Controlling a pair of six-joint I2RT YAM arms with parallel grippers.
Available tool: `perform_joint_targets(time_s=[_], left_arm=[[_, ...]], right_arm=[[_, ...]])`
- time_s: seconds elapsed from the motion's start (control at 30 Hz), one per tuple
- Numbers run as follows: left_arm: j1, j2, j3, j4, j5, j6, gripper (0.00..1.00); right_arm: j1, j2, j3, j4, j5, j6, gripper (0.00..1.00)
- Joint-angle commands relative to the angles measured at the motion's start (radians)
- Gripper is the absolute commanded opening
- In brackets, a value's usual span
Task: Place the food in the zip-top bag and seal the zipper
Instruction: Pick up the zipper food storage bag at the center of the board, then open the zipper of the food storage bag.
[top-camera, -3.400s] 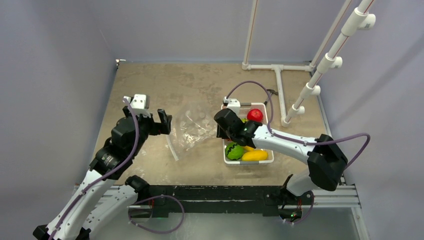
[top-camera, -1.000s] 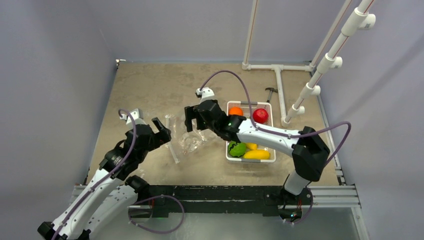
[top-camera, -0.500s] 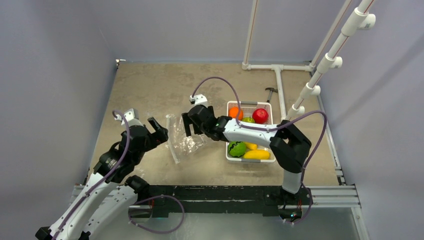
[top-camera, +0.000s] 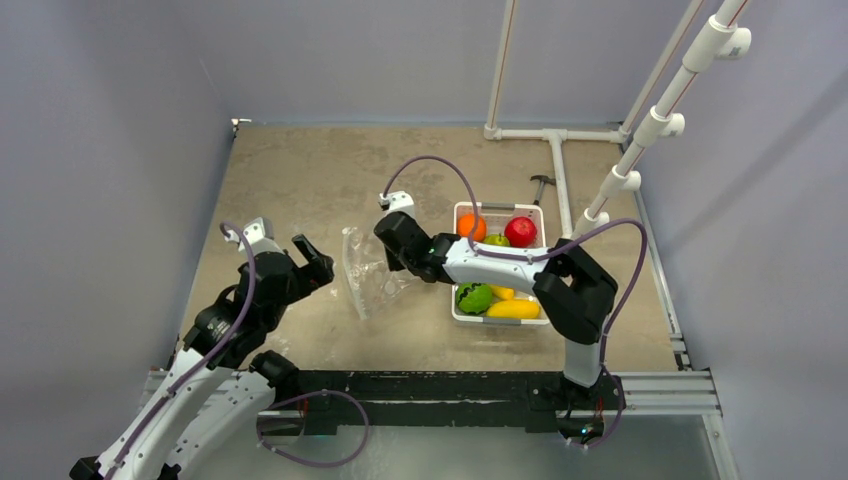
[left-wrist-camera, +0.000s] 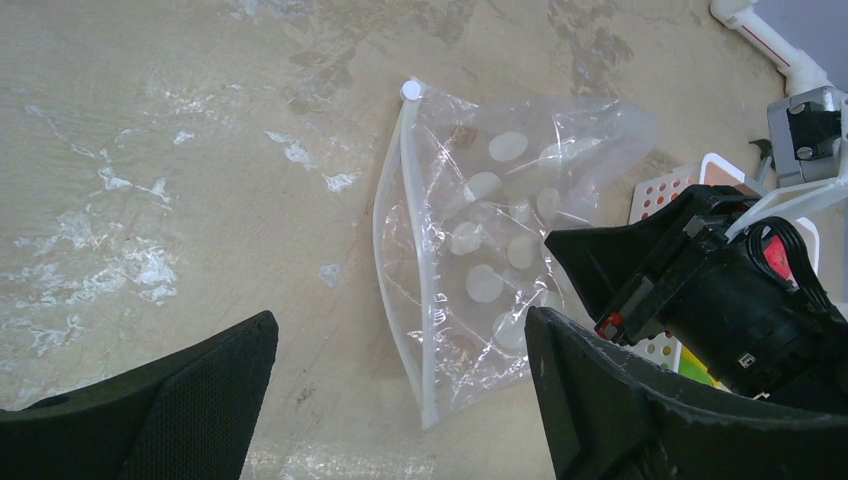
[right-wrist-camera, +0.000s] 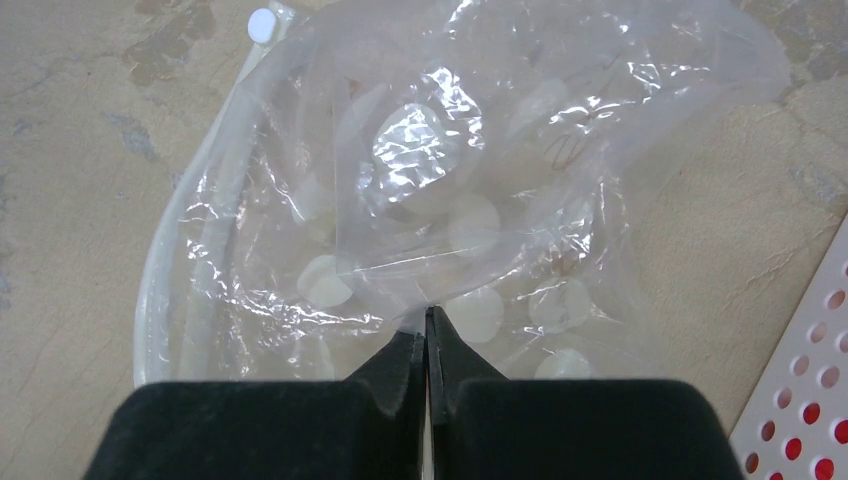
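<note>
The zip-top bag (top-camera: 372, 280) lies crumpled on the table just beside the white basket (top-camera: 500, 322), on the basket's left-arm side, with nothing inside it. The food is all in the basket: an orange piece (top-camera: 470, 225), a red one (top-camera: 520, 231), a light green one, two yellow ones (top-camera: 515, 309) and the striped green one (top-camera: 472, 298). The right gripper (right-wrist-camera: 428, 340) reaches over from the basket side, jaws pressed together on a pinch of the bag's upper film. The zipper (left-wrist-camera: 380, 230) runs along the bag's edge farthest from the basket, front to back, and faces the left gripper (top-camera: 314, 255), whose jaws are spread wide on nothing. The left arm is nearer the mouth, so it looks best placed to take the lip.
</note>
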Motion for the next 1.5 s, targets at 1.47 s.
perform_joint_targets(time_s=[1.47], left_arm=[[-0.003,-0.044,0.038,0.254,0.354,-0.053,0.71]], right_arm=[[0.005,-0.699,-0.282,0.209,-0.131,0.021,0.00]])
